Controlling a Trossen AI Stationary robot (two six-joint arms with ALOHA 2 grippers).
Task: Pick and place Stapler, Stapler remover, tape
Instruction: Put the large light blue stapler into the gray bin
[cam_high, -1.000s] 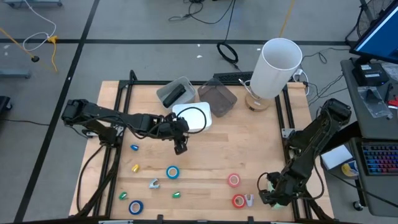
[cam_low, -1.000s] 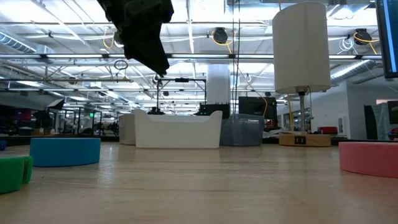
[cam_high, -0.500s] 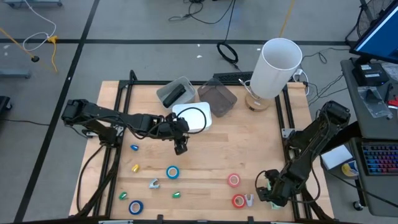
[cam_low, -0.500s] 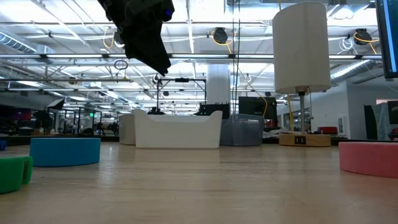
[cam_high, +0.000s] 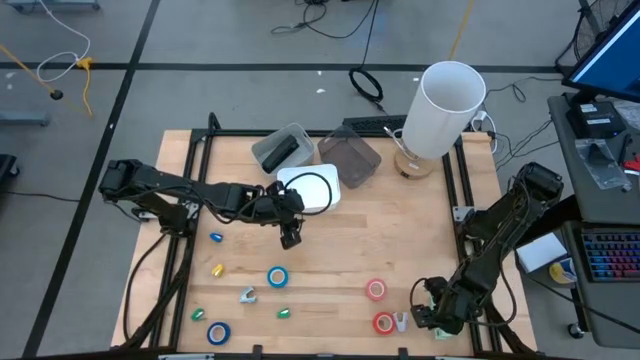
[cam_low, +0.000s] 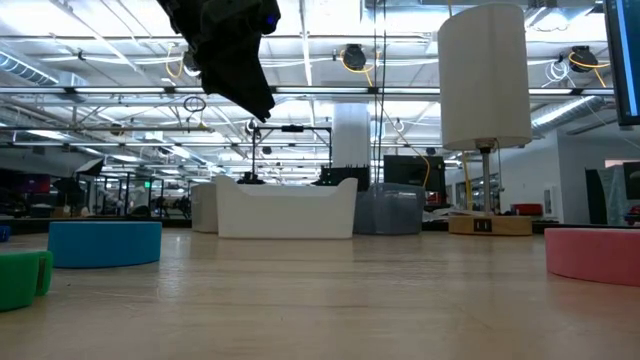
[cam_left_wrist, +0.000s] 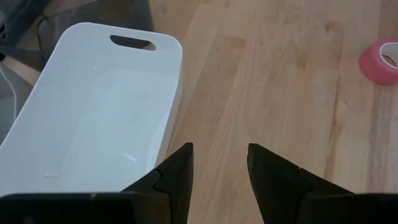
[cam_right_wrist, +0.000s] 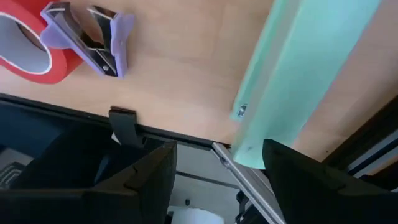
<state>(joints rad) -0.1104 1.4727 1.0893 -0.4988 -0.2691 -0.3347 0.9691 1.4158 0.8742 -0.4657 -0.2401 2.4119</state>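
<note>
At the tabletop's (cam_high: 340, 250) near edge, the right gripper (cam_high: 432, 318) hangs low at the right-hand corner. Its jaws stand wide, with the end of a mint-green stapler (cam_right_wrist: 305, 68) between them; whether they touch it cannot be told. Just beside it lies a lavender staple remover (cam_high: 401, 321), touching a red tape (cam_high: 384, 322). A pink tape (cam_high: 376, 290) sits a little farther in, apart from both.

Along the same near edge, towards the left, a blue tape (cam_high: 218, 332) lies flat. A second blue tape (cam_high: 277, 277) rests nearer the middle. Small green lumps (cam_high: 284, 312) and a yellow lump (cam_high: 218, 269) are scattered around them, and a small silvery item (cam_high: 247, 295), too small to tell, lies between the two blue rolls.

Mid-table, the left gripper (cam_high: 290, 238) hovers above bare wood, jaws partly apart and holding nothing, just beside a white bin (cam_left_wrist: 134, 43).

Beyond that stand a grey bin (cam_high: 268, 150) with a dark object inside and a dark, see-through bin (cam_high: 352, 160). A tall white lamp (cam_high: 447, 105) rises at the far right.
</note>
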